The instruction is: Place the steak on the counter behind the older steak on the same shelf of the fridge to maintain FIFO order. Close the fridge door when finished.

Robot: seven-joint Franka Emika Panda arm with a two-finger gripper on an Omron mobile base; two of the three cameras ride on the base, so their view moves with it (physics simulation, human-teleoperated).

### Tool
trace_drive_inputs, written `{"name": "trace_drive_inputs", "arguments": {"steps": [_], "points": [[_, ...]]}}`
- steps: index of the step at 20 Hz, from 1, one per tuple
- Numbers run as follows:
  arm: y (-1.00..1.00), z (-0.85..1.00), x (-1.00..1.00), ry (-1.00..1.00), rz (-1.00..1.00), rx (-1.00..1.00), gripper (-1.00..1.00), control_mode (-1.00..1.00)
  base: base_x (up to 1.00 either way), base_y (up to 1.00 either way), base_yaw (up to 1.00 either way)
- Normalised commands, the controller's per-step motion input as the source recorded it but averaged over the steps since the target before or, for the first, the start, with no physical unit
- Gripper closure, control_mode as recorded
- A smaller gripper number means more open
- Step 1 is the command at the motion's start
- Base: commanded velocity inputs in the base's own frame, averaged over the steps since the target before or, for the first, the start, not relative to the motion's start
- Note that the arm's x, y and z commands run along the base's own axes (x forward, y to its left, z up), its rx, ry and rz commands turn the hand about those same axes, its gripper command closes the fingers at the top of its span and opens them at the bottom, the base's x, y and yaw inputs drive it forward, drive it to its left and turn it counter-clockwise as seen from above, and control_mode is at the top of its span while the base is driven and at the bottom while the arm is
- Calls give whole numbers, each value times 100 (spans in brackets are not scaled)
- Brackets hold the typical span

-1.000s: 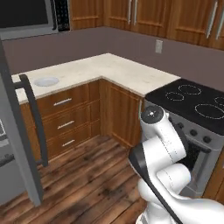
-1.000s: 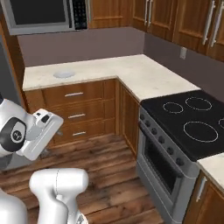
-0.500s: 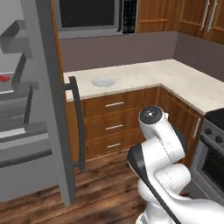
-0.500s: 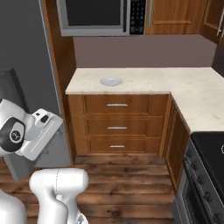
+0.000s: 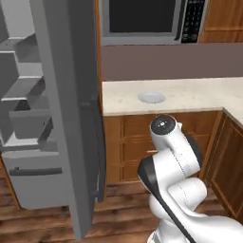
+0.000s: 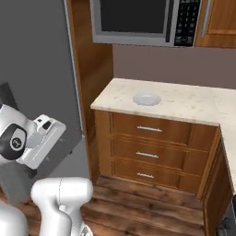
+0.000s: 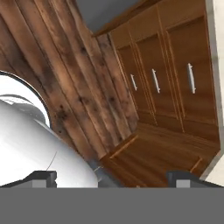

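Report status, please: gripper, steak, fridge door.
Gripper open, empty, facing the floor. Plate on counter; steak not discernible. Fridge door open.

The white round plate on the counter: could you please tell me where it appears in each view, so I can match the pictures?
Left base view: the plate sits a little right of centre, on the counter, below the microwave.
Right base view: the plate is just right of centre, near the counter's left end.
Hand view: drawer fronts and floor; the plate is not in it.
Shared landmark: the microwave above.
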Motion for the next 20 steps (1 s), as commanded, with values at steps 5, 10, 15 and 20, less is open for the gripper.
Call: {"name": "trace_drive_inputs", "arguments": {"steps": [5, 10, 15, 20], "points": [[0, 0, 0, 0, 0, 0, -100, 100, 43, -54, 43], [0, 0, 0, 0, 0, 0, -100, 100, 37, -62, 41], [0, 0, 0, 0, 0, 0, -100, 100, 43, -53, 42], [0, 0, 0, 0, 0, 0, -100, 100, 40, -47, 41]]}}
